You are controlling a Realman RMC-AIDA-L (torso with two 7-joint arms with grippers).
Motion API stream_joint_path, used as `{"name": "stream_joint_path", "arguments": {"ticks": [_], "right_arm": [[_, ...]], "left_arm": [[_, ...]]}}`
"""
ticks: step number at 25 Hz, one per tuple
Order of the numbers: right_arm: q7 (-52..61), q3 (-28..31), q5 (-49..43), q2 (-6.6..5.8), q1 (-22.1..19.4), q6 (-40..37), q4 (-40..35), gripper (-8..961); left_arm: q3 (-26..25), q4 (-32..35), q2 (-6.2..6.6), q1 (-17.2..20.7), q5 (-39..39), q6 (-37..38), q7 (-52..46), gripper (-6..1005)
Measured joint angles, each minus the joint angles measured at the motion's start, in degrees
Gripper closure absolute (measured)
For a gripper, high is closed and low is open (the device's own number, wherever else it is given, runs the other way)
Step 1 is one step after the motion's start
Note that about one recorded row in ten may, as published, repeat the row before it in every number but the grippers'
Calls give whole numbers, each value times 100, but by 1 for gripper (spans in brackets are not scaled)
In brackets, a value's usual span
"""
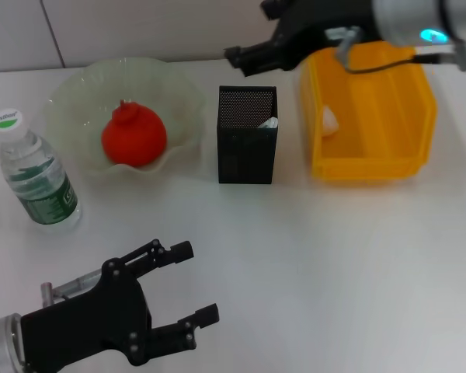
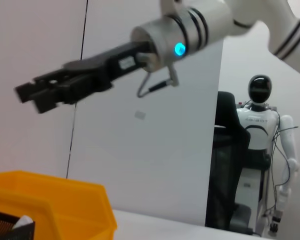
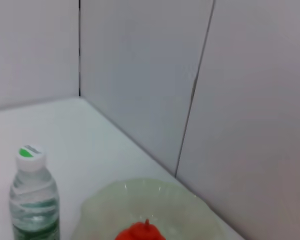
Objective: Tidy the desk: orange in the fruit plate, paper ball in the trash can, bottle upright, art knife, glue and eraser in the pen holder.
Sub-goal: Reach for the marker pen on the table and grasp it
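Observation:
The orange (image 1: 133, 138) lies in the pale-green fruit plate (image 1: 71, 95). The bottle (image 1: 35, 175) stands upright at the left. The black mesh pen holder (image 1: 247, 151) stands in the middle with something white (image 1: 269, 122) showing inside. The yellow trash can (image 1: 373, 144) holds a white paper ball (image 1: 328, 118). My right gripper (image 1: 237, 59) hovers opening and empty above and behind the pen holder; it also shows in the left wrist view (image 2: 34, 95). My left gripper (image 1: 196, 281) is open and empty low near the front. The art knife, glue and eraser are hidden.
The right wrist view shows the bottle (image 3: 34, 200), the plate (image 3: 155, 200) and the orange's top (image 3: 140, 232) by the wall corner. The left wrist view shows the trash can (image 2: 65, 200), a black chair (image 2: 230, 150) and another humanoid robot (image 2: 260, 130) beyond the desk.

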Motion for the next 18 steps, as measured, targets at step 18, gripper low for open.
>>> {"name": "stream_joint_path", "arguments": {"ticks": [18], "right_arm": [[-6427,1537,5435,1,-2426,-2027,3468,113]], "left_arm": [[-582,3175,85,830,847,-603,-2412,167]]}}
